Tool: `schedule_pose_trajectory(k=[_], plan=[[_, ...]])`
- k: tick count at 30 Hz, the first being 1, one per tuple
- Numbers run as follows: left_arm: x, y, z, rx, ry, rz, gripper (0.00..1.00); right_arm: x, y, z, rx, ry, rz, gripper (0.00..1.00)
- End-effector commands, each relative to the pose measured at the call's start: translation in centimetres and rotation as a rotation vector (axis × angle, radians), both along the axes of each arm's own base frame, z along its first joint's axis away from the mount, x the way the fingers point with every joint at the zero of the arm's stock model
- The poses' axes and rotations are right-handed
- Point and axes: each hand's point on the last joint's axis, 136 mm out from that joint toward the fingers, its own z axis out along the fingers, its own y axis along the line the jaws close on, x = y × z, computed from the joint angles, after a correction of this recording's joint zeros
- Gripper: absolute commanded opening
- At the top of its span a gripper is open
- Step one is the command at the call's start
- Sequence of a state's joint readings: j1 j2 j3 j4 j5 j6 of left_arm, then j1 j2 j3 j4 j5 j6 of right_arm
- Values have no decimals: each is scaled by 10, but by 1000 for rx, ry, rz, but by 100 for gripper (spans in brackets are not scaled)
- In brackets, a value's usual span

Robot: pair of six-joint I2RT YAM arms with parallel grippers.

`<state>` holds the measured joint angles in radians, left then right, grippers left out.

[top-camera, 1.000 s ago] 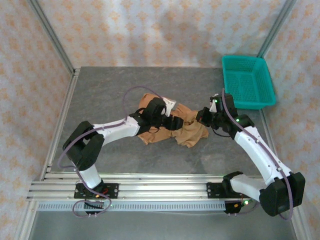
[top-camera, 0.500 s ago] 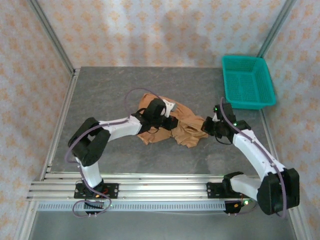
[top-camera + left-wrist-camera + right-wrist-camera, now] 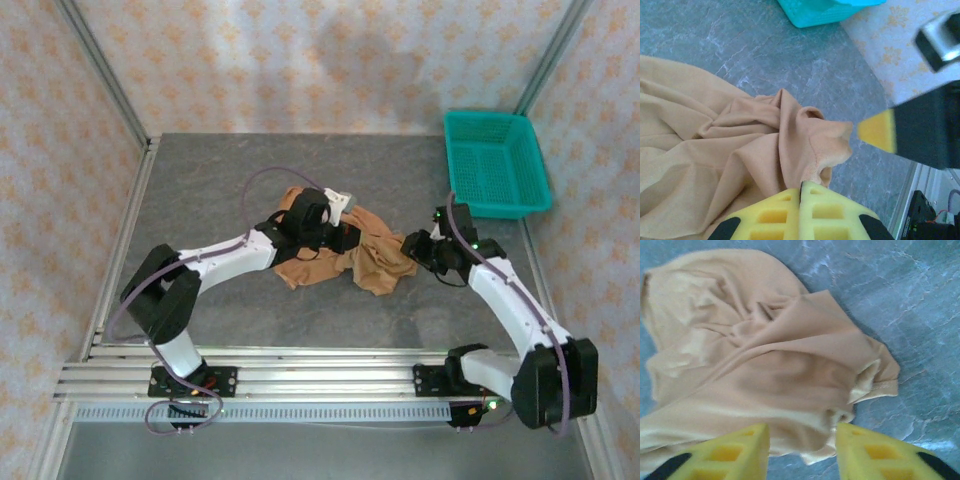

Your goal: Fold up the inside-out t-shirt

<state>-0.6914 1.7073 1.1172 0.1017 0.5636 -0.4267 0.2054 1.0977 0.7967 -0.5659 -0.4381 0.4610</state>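
Yellow left fingers [image 3: 775, 215] tight on t-shirt [image 3: 715, 145].

1. A grey, stone-patterned table [image 3: 200, 180] carries everything here, its surface streaked with pale veins.
2. Mid-table, there's the tan t-shirt [image 3: 372, 265], lying straight on the surface in a crumpled, bunched heap.
3. In the far right corner a teal mesh basket [image 3: 497, 165] sits on the table, apart from the t-shirt.
4. Along the near edge, a silver rail [image 3: 320, 378] runs across the table.
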Motion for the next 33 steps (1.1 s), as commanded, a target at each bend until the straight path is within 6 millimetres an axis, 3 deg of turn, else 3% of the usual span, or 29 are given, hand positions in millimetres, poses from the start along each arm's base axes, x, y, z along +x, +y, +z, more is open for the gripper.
schedule_pose_trajectory(k=[1, 3, 8, 14, 22, 26, 27, 29, 31, 33], plan=[[11, -1, -13, -25, 38, 56, 0, -15, 17, 12, 65, 16, 18, 21], [12, -3, -16, -22, 49, 56, 0, -17, 37, 11, 142, 12, 36, 14], [14, -2, -19, -14, 58, 65, 0, -11, 70, -2, 276, 32, 28, 19], [13, 0, -17, -9, 57, 71, 0, 3, 56, -29, 167, 34, -44, 34], [12, 2, -18, -6, 60, 74, 0, 21, 67, -53, 204, 94, -86, 53], [13, 3, -18, -8, 61, 79, 0, 23, 66, -63, 207, 107, -121, 55], [14, 3, -17, -11, 61, 79, 0, 25, 63, -64, 194, 100, -134, 53], [14, 2, -18, -12, 64, 78, 0, 32, 60, -66, 177, 86, -157, 32], [15, 2, -19, -9, 68, 78, 0, 38, 60, -56, 163, 69, -153, 11], [17, 3, -20, -3, 68, 82, 0, 39, 59, -41, 143, 59, -128, 0]])
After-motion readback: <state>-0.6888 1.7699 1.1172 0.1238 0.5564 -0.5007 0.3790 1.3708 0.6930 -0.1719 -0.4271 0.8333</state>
